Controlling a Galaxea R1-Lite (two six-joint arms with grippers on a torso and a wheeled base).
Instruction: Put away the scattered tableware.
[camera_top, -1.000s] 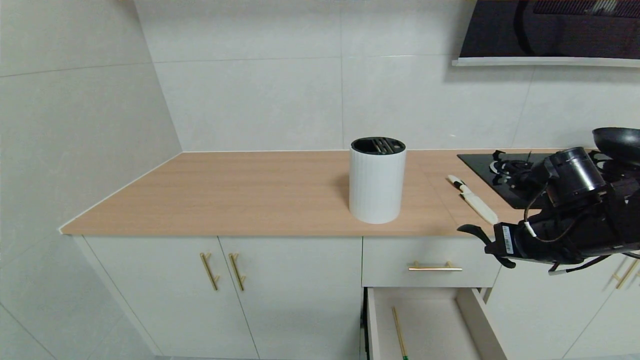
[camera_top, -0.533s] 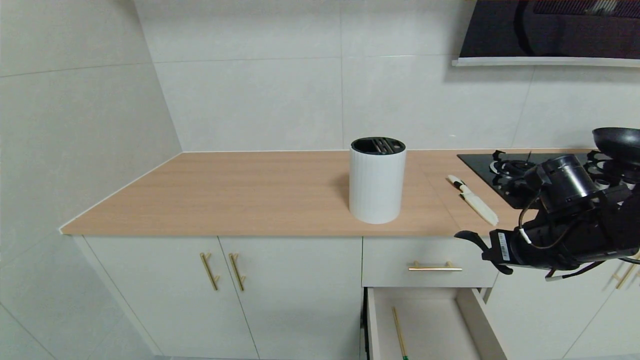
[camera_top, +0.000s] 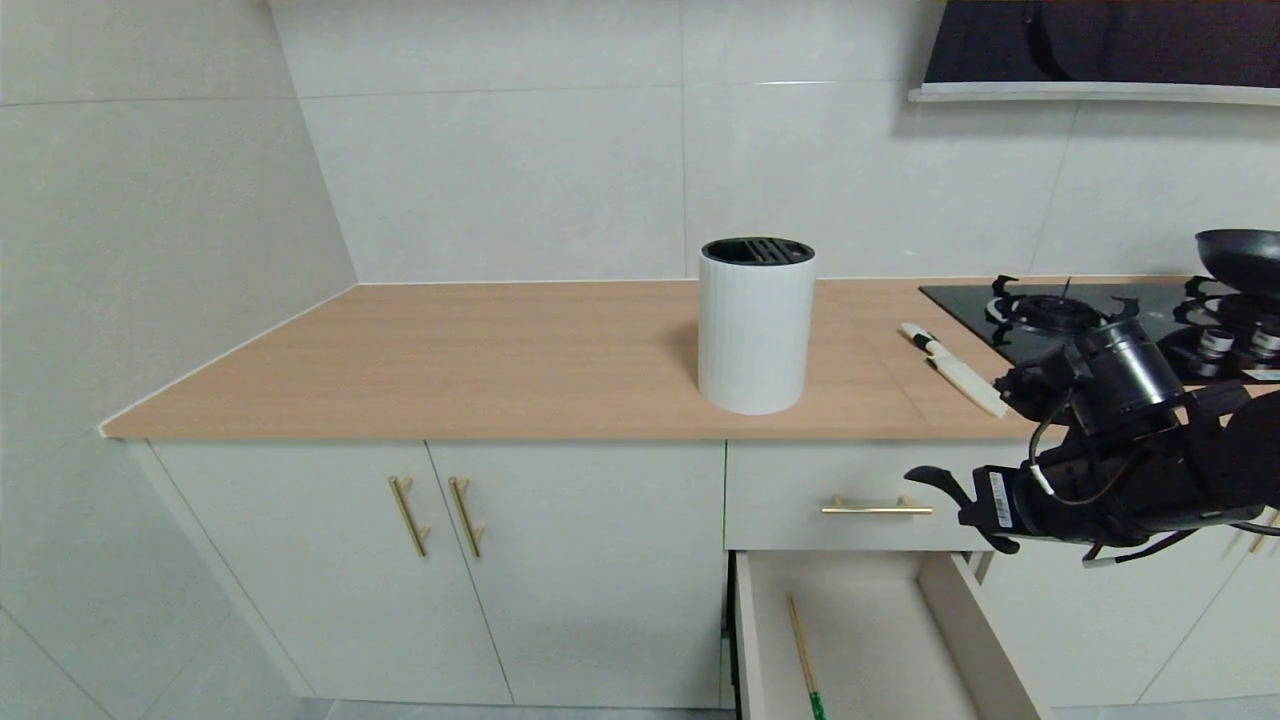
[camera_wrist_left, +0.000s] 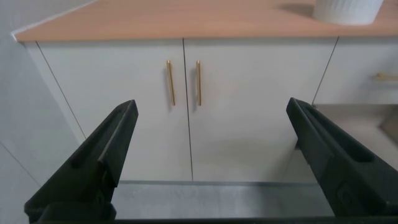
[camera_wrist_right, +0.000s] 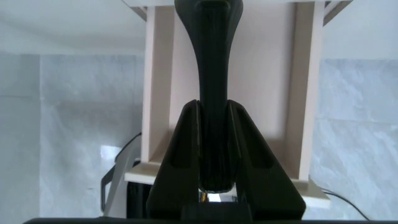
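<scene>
Head view: the right gripper (camera_top: 965, 505) hangs above the open white drawer (camera_top: 870, 640), where a wooden green-tipped chopstick (camera_top: 802, 650) lies. Left wrist view: the left gripper (camera_wrist_left: 211, 115) gapes before white cabinet doors (camera_wrist_left: 249, 112). Right wrist view: the right gripper clamps a slim black utensil handle (camera_wrist_right: 211, 50) over the drawer.

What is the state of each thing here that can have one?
lower drawer: open
upper drawer: closed
cabinet doors: closed
white holder: upright
knife: lying on countertop
right gripper: shut on black utensil
left gripper: open
</scene>
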